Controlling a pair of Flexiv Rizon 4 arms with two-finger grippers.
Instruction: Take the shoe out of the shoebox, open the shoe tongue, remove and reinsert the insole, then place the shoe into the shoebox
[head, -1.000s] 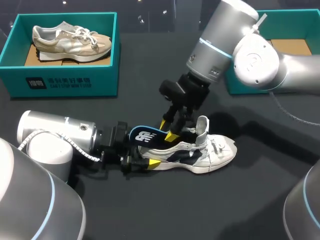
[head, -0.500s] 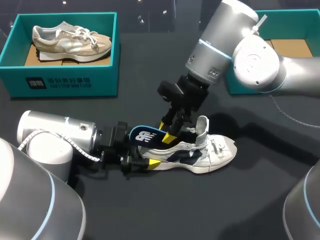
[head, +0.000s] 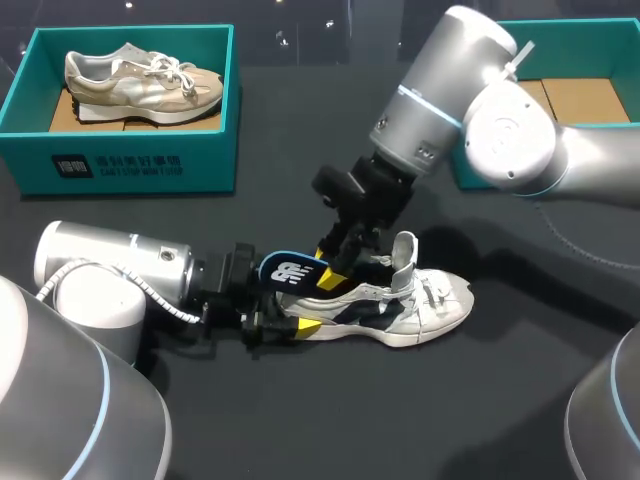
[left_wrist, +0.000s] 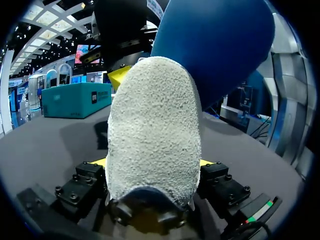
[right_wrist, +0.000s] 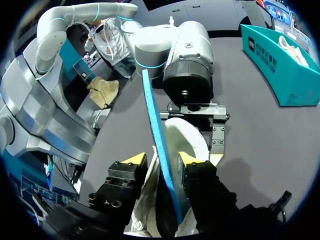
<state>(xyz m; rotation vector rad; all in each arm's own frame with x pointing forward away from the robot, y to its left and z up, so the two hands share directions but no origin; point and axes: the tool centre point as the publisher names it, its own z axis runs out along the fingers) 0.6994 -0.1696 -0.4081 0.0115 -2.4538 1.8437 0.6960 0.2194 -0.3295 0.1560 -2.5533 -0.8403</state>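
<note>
**Operator:** Position of the shoe and insole?

**Arm:** The white shoe (head: 420, 305) stands on its sole near the middle of the tabletop (head: 300, 420), toe toward the right edge. The blue insole (head: 290, 270) sticks up out of the heel opening.

**Operator:** Difference from the earlier frame?

**Arm:** My right gripper (head: 327, 265) has shifted slightly along the insole toward the heel. The shoe, insole and my left gripper (head: 290, 312) are unchanged.

**Operator:** Gripper states?

**Arm:** The left gripper is clamped on the shoe's heel from both sides. The insole's edge runs through the right gripper. Whether it is pinched there, I cannot tell.
</note>
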